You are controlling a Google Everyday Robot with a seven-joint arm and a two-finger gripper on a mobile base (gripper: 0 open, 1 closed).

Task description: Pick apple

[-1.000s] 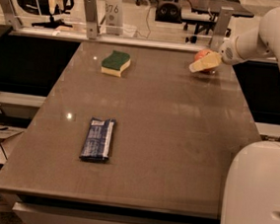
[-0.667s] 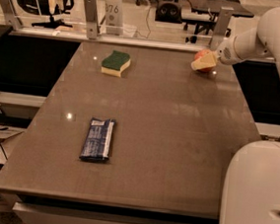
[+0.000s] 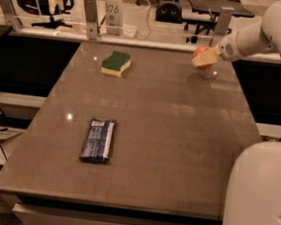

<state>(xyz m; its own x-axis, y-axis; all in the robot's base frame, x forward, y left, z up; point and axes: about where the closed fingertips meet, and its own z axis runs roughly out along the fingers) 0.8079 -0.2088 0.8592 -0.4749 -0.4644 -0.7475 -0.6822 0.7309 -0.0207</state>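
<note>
Smooth white rounded arm (image 3: 280, 26), cream-coloured gripper (image 3: 203, 58) at the table's (image 3: 178, 138) far right edge.

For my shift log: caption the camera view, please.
The gripper is at the apple, far right of the table; sponge and wrapped bar lie apart to the left.

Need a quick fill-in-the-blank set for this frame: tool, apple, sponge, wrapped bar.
1. The tool is over the table's far ___ corner, right at the apple.
2. The sponge has a ___ top over a yellow base.
3. The blue wrapped bar lies on the table's ___ half, nearer the camera than the sponge.
Missing words: right; green; left.
</note>
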